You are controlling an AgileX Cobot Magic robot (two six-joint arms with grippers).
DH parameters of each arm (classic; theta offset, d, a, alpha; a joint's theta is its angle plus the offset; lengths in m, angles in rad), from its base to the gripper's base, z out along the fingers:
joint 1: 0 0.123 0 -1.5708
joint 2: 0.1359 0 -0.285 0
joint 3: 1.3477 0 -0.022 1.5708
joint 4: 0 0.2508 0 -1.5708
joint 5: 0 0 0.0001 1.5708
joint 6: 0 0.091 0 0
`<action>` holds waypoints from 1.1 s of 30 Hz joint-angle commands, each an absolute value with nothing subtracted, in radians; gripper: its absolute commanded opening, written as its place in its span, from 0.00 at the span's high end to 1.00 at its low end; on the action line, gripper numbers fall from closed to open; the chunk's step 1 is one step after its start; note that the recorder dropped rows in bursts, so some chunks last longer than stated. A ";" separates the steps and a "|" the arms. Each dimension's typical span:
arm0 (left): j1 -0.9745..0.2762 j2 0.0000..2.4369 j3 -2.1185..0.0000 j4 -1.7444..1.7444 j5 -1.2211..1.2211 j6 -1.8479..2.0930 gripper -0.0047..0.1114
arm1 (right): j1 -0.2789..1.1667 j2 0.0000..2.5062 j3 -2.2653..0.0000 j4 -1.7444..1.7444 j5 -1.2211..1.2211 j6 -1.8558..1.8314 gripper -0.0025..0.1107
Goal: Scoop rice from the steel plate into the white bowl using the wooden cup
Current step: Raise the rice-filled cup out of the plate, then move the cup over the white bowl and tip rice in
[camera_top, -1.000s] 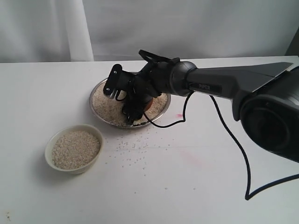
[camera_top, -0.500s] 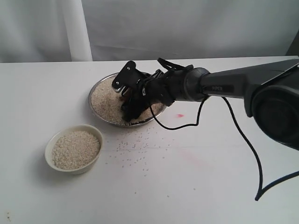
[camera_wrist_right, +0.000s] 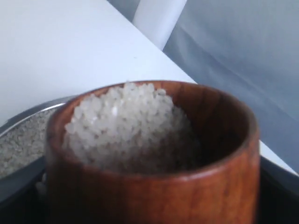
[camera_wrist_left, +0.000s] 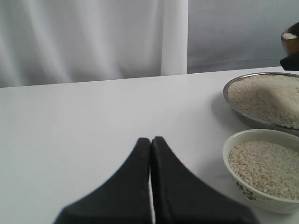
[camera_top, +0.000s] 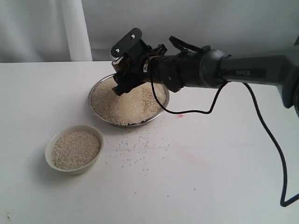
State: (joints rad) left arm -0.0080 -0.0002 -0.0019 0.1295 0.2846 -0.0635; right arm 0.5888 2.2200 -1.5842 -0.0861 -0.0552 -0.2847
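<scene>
The right gripper (camera_top: 122,79) pinches the partly filled cup (camera_wrist_right: 154,196); any tilt or jolt toward the bowl (camera_top: 74,149) could spill rice (camera_wrist_right: 126,126).

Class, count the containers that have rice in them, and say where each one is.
3. The steel plate sits in the middle; the white bowl stands in front of it, leftwards; the wooden cup is held above the plate's far rim. None appears hidden.
</scene>
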 commanded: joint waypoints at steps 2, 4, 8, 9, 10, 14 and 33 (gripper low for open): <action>-0.011 0.000 0.000 0.121 0.273 -0.069 0.96 | 0.589 2.147 -1.583 -0.086 -0.150 -0.222 0.98; -0.011 0.000 0.000 0.121 0.273 -0.069 0.96 | 0.595 2.126 -1.583 -0.086 -0.150 -0.218 0.98; -0.011 0.000 0.000 0.121 0.273 -0.069 0.96 | 0.616 2.098 -1.556 -0.141 -0.149 -0.215 0.98; -0.011 0.000 0.000 0.121 0.273 -0.069 0.96 | 0.618 2.091 -1.549 -0.156 -0.147 -0.215 0.98; -0.011 0.000 0.000 0.121 0.273 -0.069 0.96 | 0.621 2.089 -1.540 -0.174 -0.147 -0.215 0.98; -0.011 0.000 0.000 0.121 0.273 -0.069 0.96 | 0.641 2.077 -1.511 -0.199 -0.144 -0.215 0.98; -0.011 0.000 0.000 0.121 0.273 -0.069 0.96 | 0.828 2.075 -1.502 -0.465 0.079 -0.296 0.98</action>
State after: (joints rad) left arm -0.0080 -0.0002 -0.0019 0.1295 0.2846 -0.0635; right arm 0.8135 2.0911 -1.5034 -0.4535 0.0560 -0.2612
